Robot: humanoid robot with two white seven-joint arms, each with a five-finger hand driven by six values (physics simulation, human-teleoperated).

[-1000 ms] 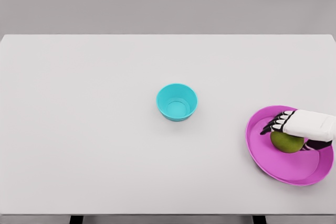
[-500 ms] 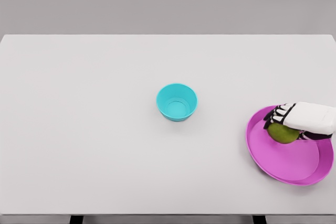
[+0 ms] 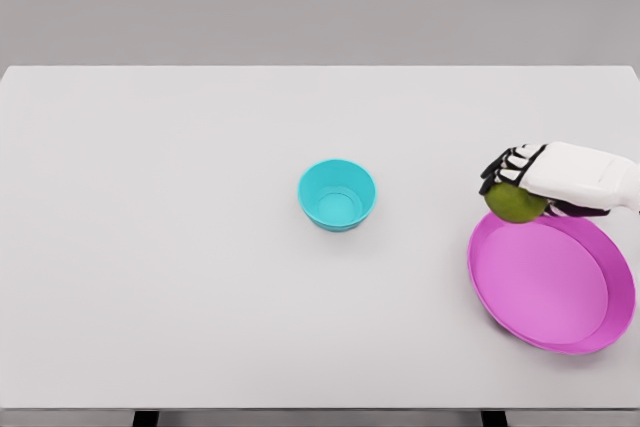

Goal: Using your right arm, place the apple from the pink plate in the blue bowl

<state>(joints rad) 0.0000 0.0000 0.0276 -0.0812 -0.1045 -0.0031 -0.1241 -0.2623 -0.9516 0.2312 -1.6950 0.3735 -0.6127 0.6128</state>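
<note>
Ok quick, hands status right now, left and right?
Left: not in view.
Right hand: closed on the green apple, held at the far edge of the pink plate.

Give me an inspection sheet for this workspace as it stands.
Surface: white table, bare apart from the job's things.
Job's things: green apple held above the pink plate's far left rim; pink plate holds nothing; blue bowl holds nothing, left of the plate.
Clutter: nothing seen.
Grippers: right hand curled over the apple; left hand not in view.
Cables: nothing seen.
Surroundings: plain grey backdrop.
</note>
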